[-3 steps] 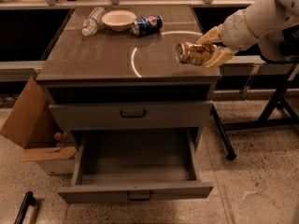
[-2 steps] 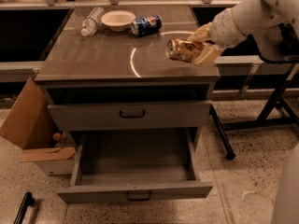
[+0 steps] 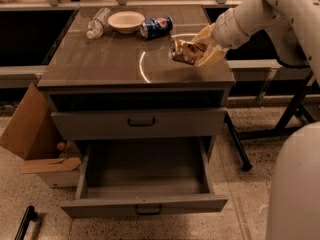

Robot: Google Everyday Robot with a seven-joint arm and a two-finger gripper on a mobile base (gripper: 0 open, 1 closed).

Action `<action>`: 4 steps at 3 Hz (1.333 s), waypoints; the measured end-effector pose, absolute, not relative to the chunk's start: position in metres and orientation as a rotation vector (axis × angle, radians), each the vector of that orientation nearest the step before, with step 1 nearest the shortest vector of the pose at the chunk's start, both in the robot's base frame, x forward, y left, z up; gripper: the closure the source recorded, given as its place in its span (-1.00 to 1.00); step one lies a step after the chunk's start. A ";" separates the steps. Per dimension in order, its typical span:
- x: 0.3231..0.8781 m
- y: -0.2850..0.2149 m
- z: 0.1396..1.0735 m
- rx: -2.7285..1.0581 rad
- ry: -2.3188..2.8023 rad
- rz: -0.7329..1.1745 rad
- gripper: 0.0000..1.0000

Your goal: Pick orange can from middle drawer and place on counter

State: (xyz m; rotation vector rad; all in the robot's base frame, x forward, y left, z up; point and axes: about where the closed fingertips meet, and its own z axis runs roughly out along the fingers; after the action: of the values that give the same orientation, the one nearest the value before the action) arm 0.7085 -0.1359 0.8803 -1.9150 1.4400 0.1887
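My gripper (image 3: 200, 48) is opening around the orange can (image 3: 183, 52), a crushed orange-gold can on its side. It hangs just above the right part of the counter (image 3: 100, 61), beside the curved bright reflection. The white arm comes in from the upper right. The middle drawer (image 3: 145, 184) is the lowest one; it is pulled wide open and its inside shows nothing in it. The grey drawer above it (image 3: 140, 123) is closed.
At the counter's back stand a blue Pepsi can (image 3: 156, 26) on its side, a white bowl (image 3: 126, 20) and a clear plastic bottle (image 3: 97, 22). A cardboard box (image 3: 35, 134) stands left of the cabinet. Dark table legs (image 3: 240, 149) stand to the right.
My gripper has carried the orange can to the left and a little farther back over the counter. The drawer and the other objects have not moved.
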 end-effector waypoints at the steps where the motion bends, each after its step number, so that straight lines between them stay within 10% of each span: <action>1: 0.718 -0.131 0.876 -1.912 1.461 0.204 -0.28; 3: 0.736 -0.130 0.868 -1.904 1.512 0.203 -1.00; 4: 0.739 -0.135 0.867 -1.901 1.530 0.195 -1.00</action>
State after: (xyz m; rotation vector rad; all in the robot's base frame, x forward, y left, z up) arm 0.7389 -0.1352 0.8672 -1.9005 1.5295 0.1946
